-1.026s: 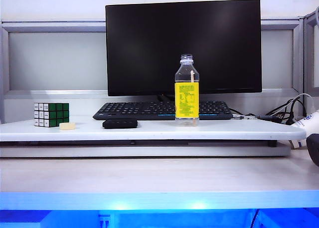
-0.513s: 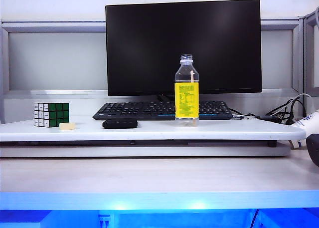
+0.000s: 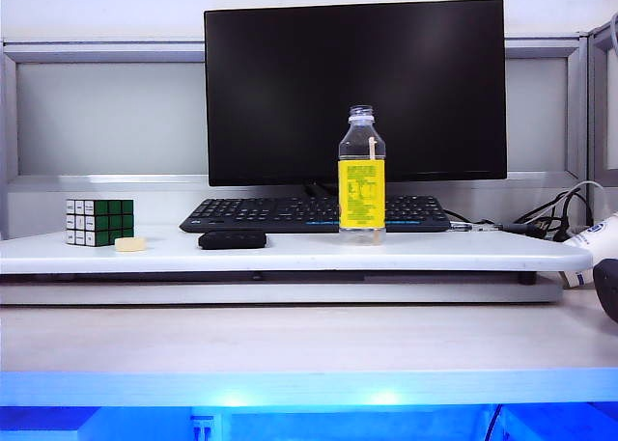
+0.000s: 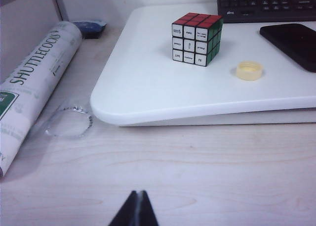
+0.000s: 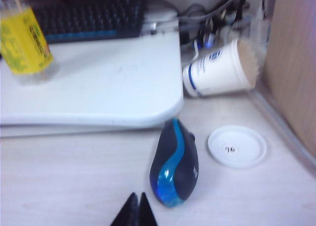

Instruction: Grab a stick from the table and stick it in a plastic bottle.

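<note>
The plastic bottle [image 3: 362, 176], clear with a yellow label, stands upright on the white raised shelf board [image 3: 290, 255] in front of the keyboard. The stick [image 3: 373, 150] is inside it, leaning against the neck. The bottle [image 5: 22, 43] also shows in the right wrist view. My right gripper [image 5: 137, 195] is shut and empty, low over the table [image 5: 74, 176], beside a blue and black mouse [image 5: 175, 164]. At the other end of the board my left gripper [image 4: 138, 192] is shut on nothing over the table [image 4: 197, 171]. Neither gripper appears in the exterior view.
On the board sit a Rubik's cube [image 4: 196, 39], a yellow cap [image 4: 249, 70], a black phone [image 4: 294, 43] and a keyboard [image 3: 314, 212]. A shuttlecock tube [image 4: 29, 87] and clear lid [image 4: 69, 122] lie by the left gripper. A tipped paper cup [image 5: 222, 72] and white lid [image 5: 237, 146] lie near the right.
</note>
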Motion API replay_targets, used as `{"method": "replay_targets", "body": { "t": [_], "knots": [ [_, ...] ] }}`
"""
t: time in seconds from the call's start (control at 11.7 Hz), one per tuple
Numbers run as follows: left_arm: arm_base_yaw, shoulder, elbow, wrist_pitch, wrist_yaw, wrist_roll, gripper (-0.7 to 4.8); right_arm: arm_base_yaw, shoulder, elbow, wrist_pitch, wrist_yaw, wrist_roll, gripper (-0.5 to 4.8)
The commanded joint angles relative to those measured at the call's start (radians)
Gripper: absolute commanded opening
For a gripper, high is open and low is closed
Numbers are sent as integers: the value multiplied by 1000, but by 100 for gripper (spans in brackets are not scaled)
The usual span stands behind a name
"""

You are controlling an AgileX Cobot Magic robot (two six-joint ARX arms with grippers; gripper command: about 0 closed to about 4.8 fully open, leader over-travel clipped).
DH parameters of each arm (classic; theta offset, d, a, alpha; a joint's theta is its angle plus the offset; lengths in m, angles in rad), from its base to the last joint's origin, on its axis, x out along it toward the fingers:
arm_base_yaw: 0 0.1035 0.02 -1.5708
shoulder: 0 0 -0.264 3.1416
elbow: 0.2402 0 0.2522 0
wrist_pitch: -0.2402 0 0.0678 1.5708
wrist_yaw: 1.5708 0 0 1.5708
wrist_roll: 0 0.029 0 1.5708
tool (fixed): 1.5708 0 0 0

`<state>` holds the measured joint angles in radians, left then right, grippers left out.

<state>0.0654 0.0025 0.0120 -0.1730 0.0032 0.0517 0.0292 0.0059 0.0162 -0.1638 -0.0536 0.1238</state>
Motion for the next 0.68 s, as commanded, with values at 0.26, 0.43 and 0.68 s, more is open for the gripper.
{"method": "replay_targets", "body": {
  "t": [0.26, 0.43, 0.68],
  "knots": [
    [0, 0, -1, -13, 0, 0, -5, 1, -2, 5, -20, -1, 0, -6],
    [0, 0, -1, -13, 0, 0, -5, 1, -2, 6, -18, -1, 0, -6],
    [0, 0, -1, -13, 0, 0, -5, 1, -2, 6, -18, -1, 0, -6]
  ]
}}
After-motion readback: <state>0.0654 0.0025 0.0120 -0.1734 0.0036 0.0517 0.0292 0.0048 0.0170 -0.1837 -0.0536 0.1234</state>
